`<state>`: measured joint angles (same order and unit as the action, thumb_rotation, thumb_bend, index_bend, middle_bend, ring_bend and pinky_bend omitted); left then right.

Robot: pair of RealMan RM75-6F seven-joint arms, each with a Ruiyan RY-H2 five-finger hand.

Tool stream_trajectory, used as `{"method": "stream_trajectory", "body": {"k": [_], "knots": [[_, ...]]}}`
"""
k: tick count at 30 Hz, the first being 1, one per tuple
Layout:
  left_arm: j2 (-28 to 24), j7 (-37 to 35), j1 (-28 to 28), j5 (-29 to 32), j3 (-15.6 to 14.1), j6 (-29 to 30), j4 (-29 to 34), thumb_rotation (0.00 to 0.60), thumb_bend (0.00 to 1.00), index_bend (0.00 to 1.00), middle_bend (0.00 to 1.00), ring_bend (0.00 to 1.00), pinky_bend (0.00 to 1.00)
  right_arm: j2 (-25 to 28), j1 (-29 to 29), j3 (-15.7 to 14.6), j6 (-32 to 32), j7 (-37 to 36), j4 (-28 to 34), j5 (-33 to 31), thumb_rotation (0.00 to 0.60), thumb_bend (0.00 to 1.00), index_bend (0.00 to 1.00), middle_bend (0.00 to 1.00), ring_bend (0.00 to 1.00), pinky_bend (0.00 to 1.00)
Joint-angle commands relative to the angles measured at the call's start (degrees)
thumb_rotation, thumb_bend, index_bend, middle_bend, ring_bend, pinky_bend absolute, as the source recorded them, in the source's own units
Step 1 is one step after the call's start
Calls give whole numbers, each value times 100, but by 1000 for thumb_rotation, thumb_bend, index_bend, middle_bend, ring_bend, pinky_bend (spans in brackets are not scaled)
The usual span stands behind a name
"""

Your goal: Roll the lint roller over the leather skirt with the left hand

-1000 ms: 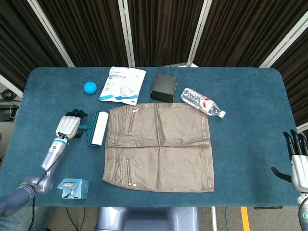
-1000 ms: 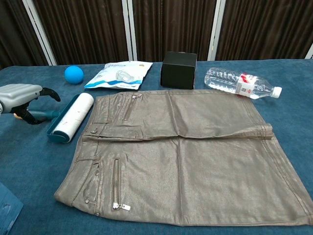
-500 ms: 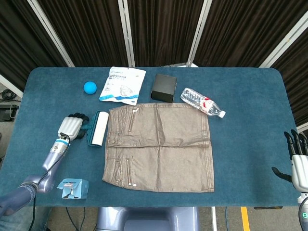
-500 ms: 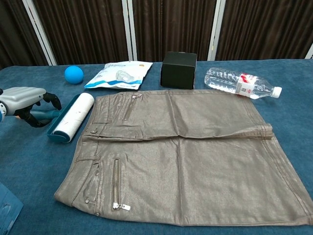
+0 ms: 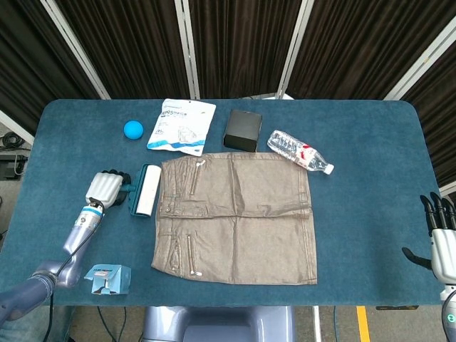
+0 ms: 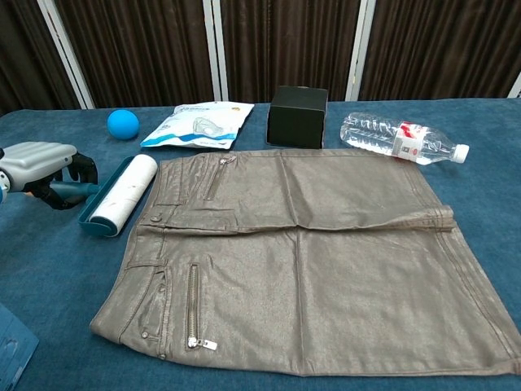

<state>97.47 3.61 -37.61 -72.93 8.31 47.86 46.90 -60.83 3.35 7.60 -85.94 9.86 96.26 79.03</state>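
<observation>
The lint roller (image 5: 144,189) (image 6: 122,194), a white roll in a teal holder, lies on the blue table just left of the skirt's waistband. Its teal handle (image 6: 75,192) points left. My left hand (image 5: 105,189) (image 6: 42,163) sits over that handle with its dark fingers (image 6: 81,171) curled down around it. The brown leather skirt (image 5: 235,217) (image 6: 301,261) lies flat in the middle of the table, waistband to the left. My right hand (image 5: 442,235) hangs at the table's right edge, fingers apart and holding nothing; only the head view shows it.
Along the back stand a blue ball (image 5: 133,129) (image 6: 123,124), a white pouch (image 5: 182,125) (image 6: 199,125), a black box (image 5: 243,130) (image 6: 298,116) and a water bottle (image 5: 299,151) (image 6: 399,137). A blue packet (image 5: 108,278) (image 6: 12,346) lies near the front left edge.
My left hand's fingers have curled further down around the roller's handle. The roller, the skirt and the right hand have not moved.
</observation>
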Motion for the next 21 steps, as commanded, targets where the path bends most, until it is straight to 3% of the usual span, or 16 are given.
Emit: {"method": "stream_trajectory", "body": {"k": [1,8,11,17,21], "knots": [[-110,61,-2,-50,-2,103,174,600,654,501,427,326,405,8,-2,-2,0,-19,8,-1,600,0,0,0,0,0],[-686,421,-42,-187,58,425,1128,600,660,527,443,340,419,48,-6,-4,0,-73,40,-4,600,0,0,0,0,0],[-1143,770,-105,-201,34,344,1854,600,660,542,453,347,426,84,-10,8,2,-137,72,-19,600,0,0,0,0,0],[-1687,1856,-326,23,90,221,2895,600,661,552,463,359,432,131,9,57,46,-240,75,-107,600,0,0,0,0,0],[-1698,2636,-526,315,118,133,3154,600,663,556,464,360,434,146,40,92,112,-292,60,-187,600,0,0,0,0,0]]}}
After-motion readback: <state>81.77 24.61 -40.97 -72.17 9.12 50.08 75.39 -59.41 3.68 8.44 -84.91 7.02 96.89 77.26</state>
